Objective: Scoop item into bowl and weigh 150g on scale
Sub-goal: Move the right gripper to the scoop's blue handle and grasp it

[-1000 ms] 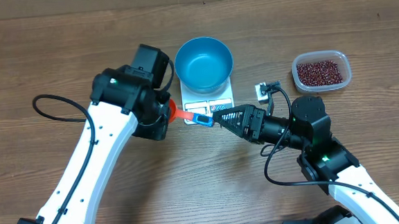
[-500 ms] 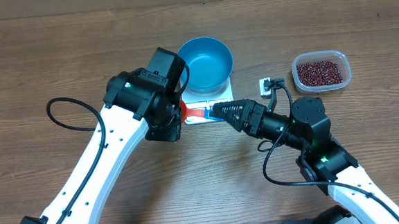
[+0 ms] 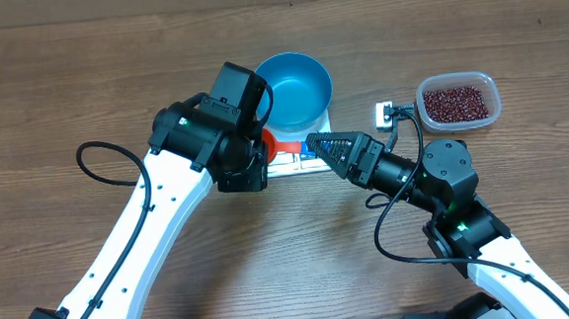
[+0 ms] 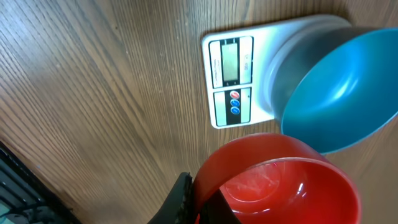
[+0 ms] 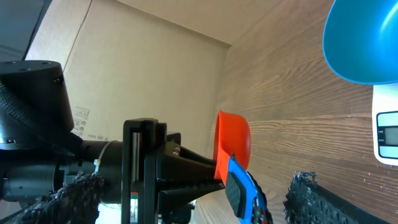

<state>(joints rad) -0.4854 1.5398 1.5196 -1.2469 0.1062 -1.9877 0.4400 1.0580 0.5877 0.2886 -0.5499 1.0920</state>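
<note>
Two grippers meet just in front of the scale. The left gripper (image 3: 261,151) is clamped on the scoop (image 3: 281,141) (red cup, blue handle), cup end toward the bowl. The right gripper (image 3: 316,146) stands with its jaws wide. In its wrist view the handle (image 5: 244,185) lies between its fingers, with no contact that I can make out. It reads as a hand-over of the scoop from left to right, not yet completed.

The scoop cup is empty in the left wrist view: bare red plastic, no beans.

Next out, the scale (image 4: 231,74) lies flat on the table, its display facing the arms and unreadable. The bowl (image 3: 291,88) sits upright on the scale's platform. Its inside is plain blue, with nothing in it.

Farthest, off to the right, the beans (image 3: 454,102) all lie in a clear tub (image 3: 494,109), well apart from bowl and scale. I see none loose on the table.

Progress, as judged:
- Done: the bowl is on the scale and the scoop is in hand.
- Left: settle the scoop in one gripper, dig into the tub, tip beans into the bowl, and repeat until the target weight shows.
- Stage: early, with no beans moved and no weighing begun.
</note>
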